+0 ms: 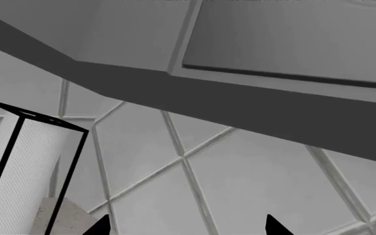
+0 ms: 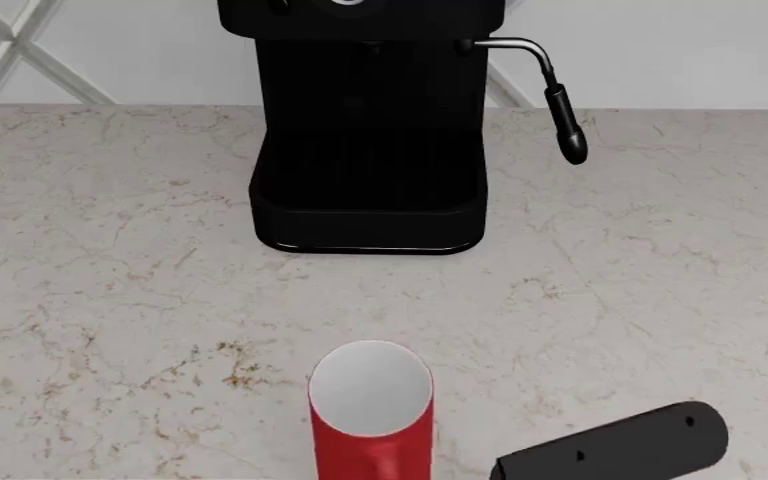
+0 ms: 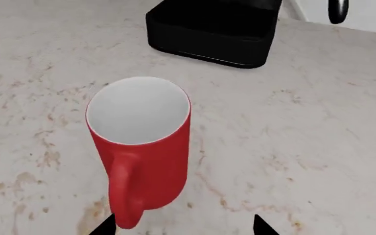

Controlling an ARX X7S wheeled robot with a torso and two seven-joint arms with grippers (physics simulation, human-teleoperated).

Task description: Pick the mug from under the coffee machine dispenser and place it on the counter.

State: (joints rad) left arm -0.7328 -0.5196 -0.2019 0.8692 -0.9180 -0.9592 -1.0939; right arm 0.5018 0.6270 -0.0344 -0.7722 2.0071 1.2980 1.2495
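Note:
The red mug [image 2: 371,415] with its white interior stands upright on the cream marble counter [image 2: 104,260], well in front of the black coffee machine [image 2: 368,130]. The machine's front bay is empty. In the right wrist view the mug [image 3: 145,147] is just beyond my right gripper [image 3: 182,227], its handle turned toward the camera beside one fingertip [image 3: 103,226]. That gripper is open, with the jaws wide apart and not closed on the mug. My left gripper [image 1: 188,227] is open and empty, facing a tiled wall away from the mug.
The silver steam wand [image 2: 558,100] with a black tip hangs right of the machine. My right forearm [image 2: 624,445] lies low over the counter right of the mug. A paper towel roll in a black frame [image 1: 25,166] and an upper cabinet's underside [image 1: 240,98] face the left wrist.

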